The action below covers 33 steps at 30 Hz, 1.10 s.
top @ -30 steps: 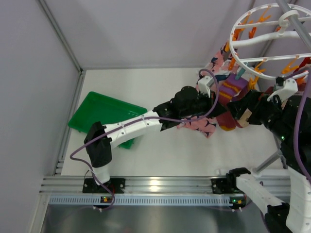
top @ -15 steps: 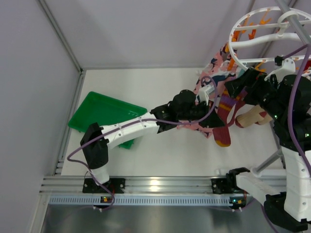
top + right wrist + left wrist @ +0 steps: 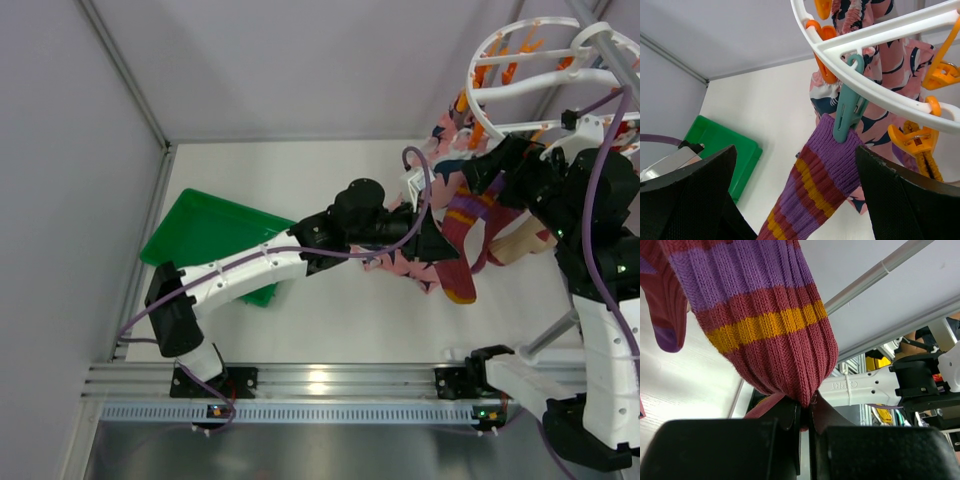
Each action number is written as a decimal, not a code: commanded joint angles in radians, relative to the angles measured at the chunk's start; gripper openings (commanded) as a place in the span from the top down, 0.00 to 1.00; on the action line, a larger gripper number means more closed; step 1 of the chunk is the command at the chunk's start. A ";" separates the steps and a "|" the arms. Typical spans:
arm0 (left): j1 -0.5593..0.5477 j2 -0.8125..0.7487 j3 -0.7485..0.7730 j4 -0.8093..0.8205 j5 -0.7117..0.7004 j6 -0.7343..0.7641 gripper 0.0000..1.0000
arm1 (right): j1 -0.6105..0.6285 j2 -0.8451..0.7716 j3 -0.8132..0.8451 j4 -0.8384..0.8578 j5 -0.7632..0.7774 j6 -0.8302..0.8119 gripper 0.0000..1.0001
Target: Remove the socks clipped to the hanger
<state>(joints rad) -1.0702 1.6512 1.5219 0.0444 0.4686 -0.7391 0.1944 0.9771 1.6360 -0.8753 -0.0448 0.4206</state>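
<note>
The round white hanger (image 3: 540,60) hangs at the upper right, and its ring also shows in the right wrist view (image 3: 880,35). A maroon sock (image 3: 815,195) with purple and orange bands hangs from a teal peg (image 3: 847,112). My left gripper (image 3: 805,412) is shut on that sock (image 3: 765,325), pinching its lower part; in the top view this gripper (image 3: 432,240) sits below the hanger. My right gripper (image 3: 795,195) is open, its fingers (image 3: 905,200) on either side of the sock just under the peg. A tan sock (image 3: 522,243) hangs by the right arm.
A pink cloth with navy print (image 3: 890,75) hangs behind the sock on orange pegs (image 3: 917,137). A green tray (image 3: 215,235) lies on the white table at the left. A grey frame pole (image 3: 552,335) stands at the right. The enclosure wall rail (image 3: 125,85) runs along the left.
My right arm moved a little by the hanger, the gripper now straddling the sock under the teal peg. My left arm shifted slightly back, still pinching the sock.
</note>
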 commanded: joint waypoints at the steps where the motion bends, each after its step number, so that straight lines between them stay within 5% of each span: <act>1: 0.001 -0.042 -0.014 0.025 0.039 -0.006 1.00 | 0.008 -0.017 -0.008 0.044 0.036 -0.026 0.03; 17: 0.003 -0.080 -0.029 0.012 0.061 -0.003 1.00 | -0.021 -0.035 -0.145 0.179 0.005 0.024 0.04; 33: 0.003 -0.083 -0.026 0.012 0.081 -0.011 1.00 | -0.142 -0.095 -0.326 0.470 -0.056 0.167 0.21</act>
<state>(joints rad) -1.0683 1.6238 1.4956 0.0368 0.5167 -0.7437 0.0925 0.8986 1.3266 -0.5312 -0.0631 0.5468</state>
